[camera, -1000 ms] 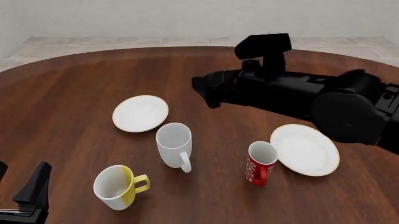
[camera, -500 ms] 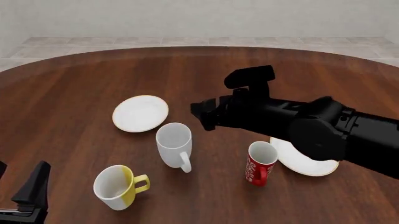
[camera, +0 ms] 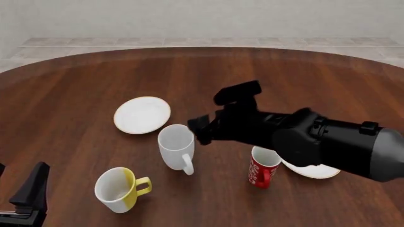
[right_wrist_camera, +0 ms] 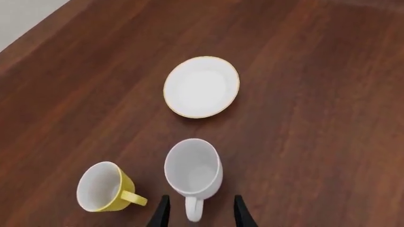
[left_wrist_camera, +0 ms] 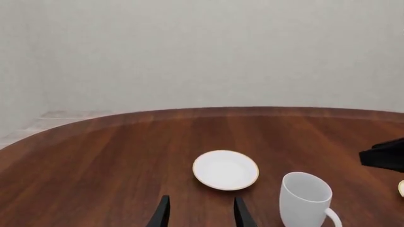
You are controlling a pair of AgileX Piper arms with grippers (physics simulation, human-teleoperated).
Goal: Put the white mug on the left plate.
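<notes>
Dark reddish-brown wooden round table (camera: 75,90) is recorded as the supporting surface, filling most of the front view. Plain all-white tall ceramic mug (camera: 176,146) is found upright a little left of the frame's centre, its loop handle turned toward the lower edge of the picture; it is also seen in the right wrist view (right_wrist_camera: 193,172) and the left wrist view (left_wrist_camera: 305,199). Small round white plate with a thin golden rim (camera: 142,115) is noted up and to the left of that mug, near it but apart, with nothing resting on it (right_wrist_camera: 201,87) (left_wrist_camera: 225,170). White mug with a yellow side and yellow handle (camera: 120,189) is listed at lower left, upright. Red mug with white lettering (camera: 263,166) is placed right of centre, and a larger white gold-rimmed plate (camera: 315,171) is partly covered behind it by the arm. Black right gripper (camera: 200,130) is held just right of the white mug's rim; in the right wrist view its two fingers (right_wrist_camera: 199,215) are seen spread, one on each side of the handle, with no contact shown. Black left gripper (camera: 28,198) is kept at the lower left corner, its fingers parted and holding nothing (left_wrist_camera: 200,215).
</notes>
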